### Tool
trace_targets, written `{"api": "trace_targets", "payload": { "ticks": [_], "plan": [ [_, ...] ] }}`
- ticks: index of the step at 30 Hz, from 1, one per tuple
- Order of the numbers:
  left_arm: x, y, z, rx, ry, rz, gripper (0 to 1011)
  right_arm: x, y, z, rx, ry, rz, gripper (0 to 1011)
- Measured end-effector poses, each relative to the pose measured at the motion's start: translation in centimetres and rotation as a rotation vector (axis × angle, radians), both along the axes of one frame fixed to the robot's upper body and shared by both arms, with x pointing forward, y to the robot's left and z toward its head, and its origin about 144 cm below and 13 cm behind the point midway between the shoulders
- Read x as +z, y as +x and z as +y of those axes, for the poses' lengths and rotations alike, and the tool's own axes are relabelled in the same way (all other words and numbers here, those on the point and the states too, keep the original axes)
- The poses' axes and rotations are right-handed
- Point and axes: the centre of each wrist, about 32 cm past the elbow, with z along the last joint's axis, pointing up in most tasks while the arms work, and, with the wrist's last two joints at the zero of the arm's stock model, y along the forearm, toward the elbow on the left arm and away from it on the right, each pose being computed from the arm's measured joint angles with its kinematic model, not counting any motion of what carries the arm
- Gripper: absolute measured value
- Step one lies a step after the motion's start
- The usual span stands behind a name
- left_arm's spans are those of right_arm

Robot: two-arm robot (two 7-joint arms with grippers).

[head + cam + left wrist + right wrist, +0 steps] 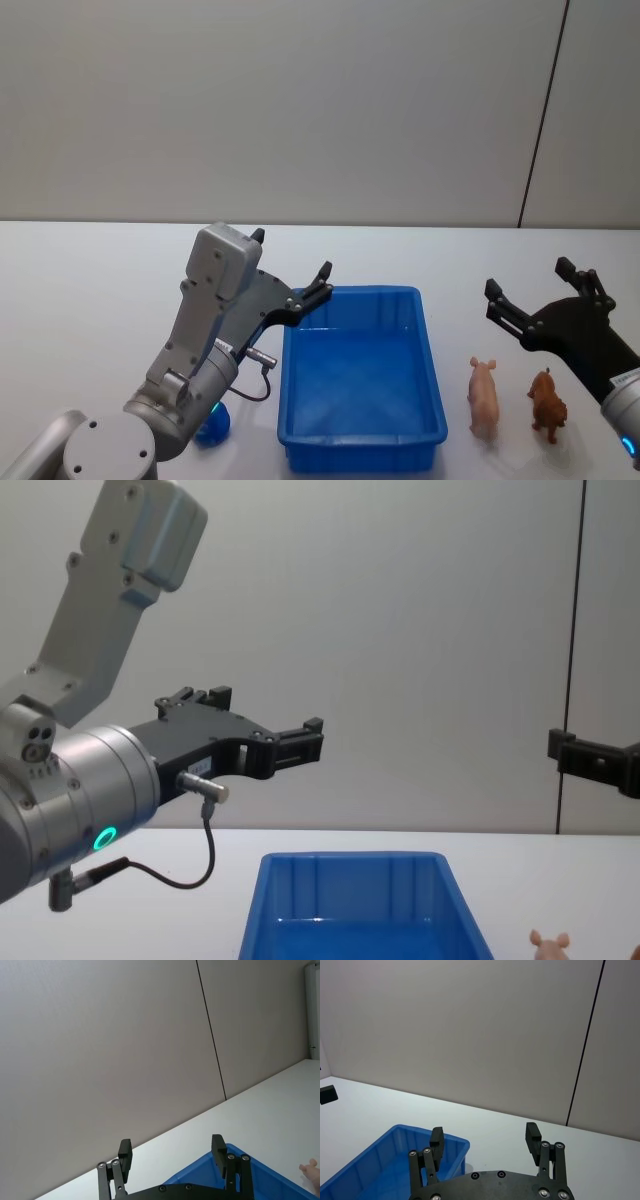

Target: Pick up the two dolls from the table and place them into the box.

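I read the box [362, 436] on the desk [80, 320], with the pink doll [484, 395] just right of it and the brown doll [547, 402] farther right, both outside it. Left gripper [292, 254] hangs over the box's left rim, fingers apart. Right gripper [528, 277] hovers right of the box near the dolls, fingers likewise apart.

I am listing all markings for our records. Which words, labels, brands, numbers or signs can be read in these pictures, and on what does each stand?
No text can be read.
White label on the left arm: too small to read.
Small label on the right arm: too small to read.
Blue box, pink doll, brown doll: no markings visible.
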Motion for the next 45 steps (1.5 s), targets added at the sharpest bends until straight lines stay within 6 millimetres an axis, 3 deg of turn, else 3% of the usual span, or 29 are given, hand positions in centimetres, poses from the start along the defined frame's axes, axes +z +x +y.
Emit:
{"api": "trace_targets", "payload": {
  "ticks": [26, 45],
  "plan": [
    [0.0, 0.0, 0.0, 0.000, 0.000, 0.000, 1002, -0.1, 0.1, -0.2, 0.000, -0.004, 0.001, 1001],
    [0.0, 0.0, 0.0, 0.000, 0.000, 0.000, 1002, -1.3, 0.4, -4.1, -0.019, -0.065, 0.081, 1001]
  ]
}}
